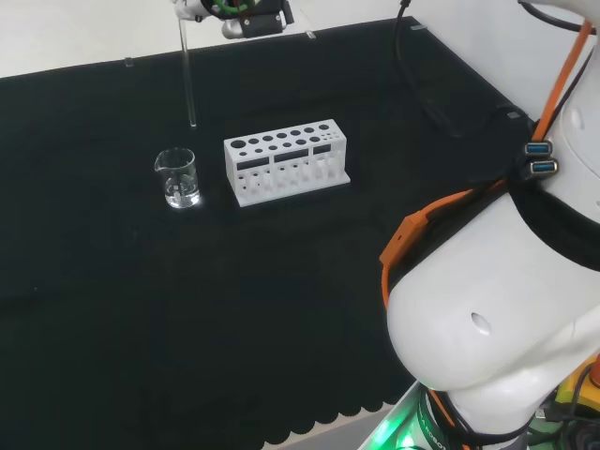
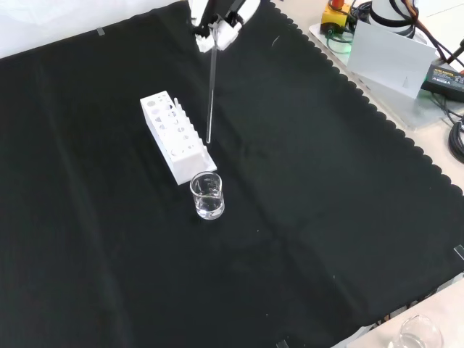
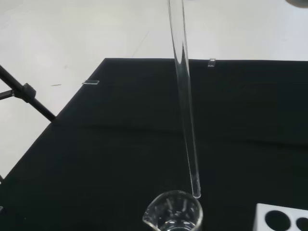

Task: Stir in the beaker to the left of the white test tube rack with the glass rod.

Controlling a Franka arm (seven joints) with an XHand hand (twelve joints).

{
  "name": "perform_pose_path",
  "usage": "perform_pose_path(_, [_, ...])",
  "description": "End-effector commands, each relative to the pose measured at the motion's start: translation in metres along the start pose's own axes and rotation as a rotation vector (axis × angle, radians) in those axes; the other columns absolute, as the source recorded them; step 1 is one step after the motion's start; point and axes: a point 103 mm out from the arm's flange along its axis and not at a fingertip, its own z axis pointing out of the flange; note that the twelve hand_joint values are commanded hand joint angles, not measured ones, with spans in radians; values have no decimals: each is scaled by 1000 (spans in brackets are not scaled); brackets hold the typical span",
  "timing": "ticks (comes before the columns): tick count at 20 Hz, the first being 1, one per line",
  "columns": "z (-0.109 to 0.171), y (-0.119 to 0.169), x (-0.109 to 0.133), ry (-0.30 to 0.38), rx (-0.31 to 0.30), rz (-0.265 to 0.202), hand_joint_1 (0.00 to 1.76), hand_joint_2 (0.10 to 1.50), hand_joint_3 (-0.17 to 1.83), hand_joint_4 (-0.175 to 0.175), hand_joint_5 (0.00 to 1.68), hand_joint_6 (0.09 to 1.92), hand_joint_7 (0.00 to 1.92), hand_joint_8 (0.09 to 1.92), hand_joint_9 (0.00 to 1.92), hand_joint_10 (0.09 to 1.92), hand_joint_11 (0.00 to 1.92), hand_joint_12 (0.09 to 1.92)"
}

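1. We see the hand [image 2: 217, 25] at the top of the front view, its fingers closed around the upper end of the glass rod [image 2: 211, 87], which hangs upright above the black cloth [image 2: 326, 217].
2. The beaker [image 1: 177, 177] stands just left of the white rack [image 1: 286, 160] in the head view, with the rod's tip above it, not inside.
3. Beyond the cloth we see a pale floor [image 3: 72, 38].
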Motion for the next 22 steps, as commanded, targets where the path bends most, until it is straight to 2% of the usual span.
perform_pose_path(1, [12, 15, 20, 12, 15, -42, 1288, 1099, -175, -87, 1110, 753, 1306, 644, 1645, 665, 1646, 677])
perform_pose_path(8, [28, 32, 24, 17, 40, -73, 1288, 1098, -175, -87, 1112, 750, 1308, 640, 1646, 662, 1647, 677])
perform_pose_path(22, [49, 47, 1, 31, 47, -68, 1289, 1097, -175, -88, 1115, 744, 1311, 633, 1648, 658, 1652, 680])
